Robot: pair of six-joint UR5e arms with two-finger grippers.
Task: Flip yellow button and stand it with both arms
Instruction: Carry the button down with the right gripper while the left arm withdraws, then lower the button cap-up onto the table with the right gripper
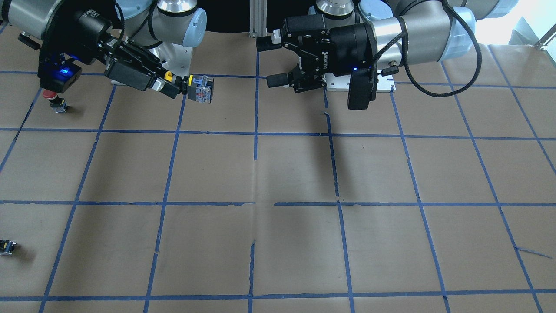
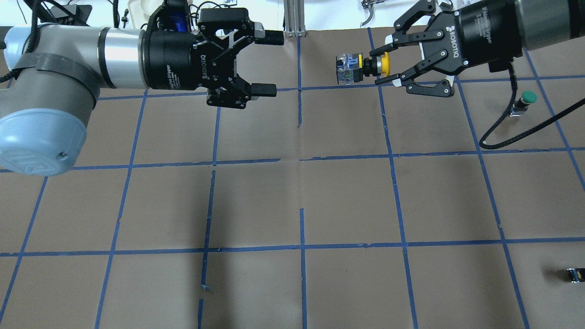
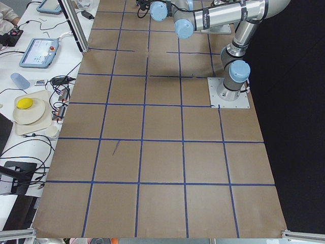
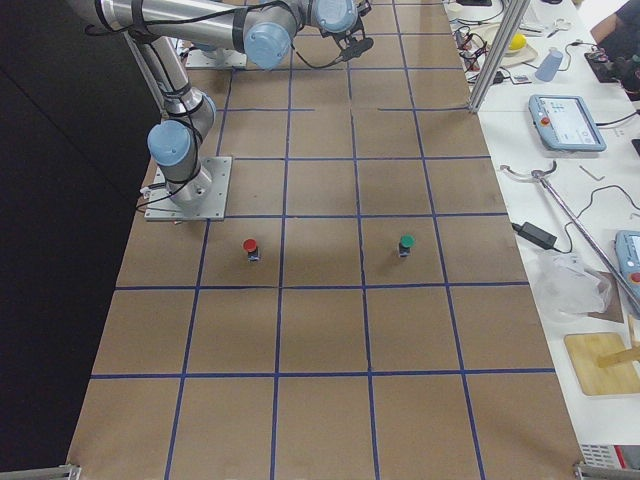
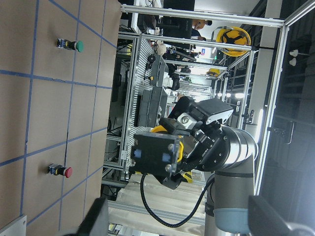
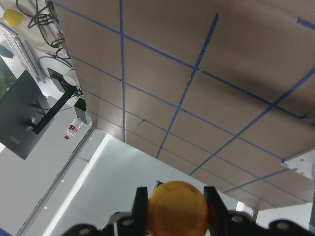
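Note:
My right gripper (image 2: 378,67) is shut on the yellow button (image 2: 361,67) and holds it sideways in the air above the table's far side. It grips at the yellow cap, the grey contact block (image 1: 200,88) pointing at my left gripper. My left gripper (image 2: 272,63) is open and empty, level with the button and facing it across a gap of about a tile's width. In the left wrist view the contact block (image 5: 155,155) shows straight ahead between the open fingers (image 5: 93,221).
A green-capped button (image 2: 525,98) stands on the table below my right arm. A red-capped button (image 1: 54,98) stands nearer my right arm's base. Its small black block (image 2: 575,274) shows at the right edge. The brown table (image 2: 301,205) has a blue tape grid.

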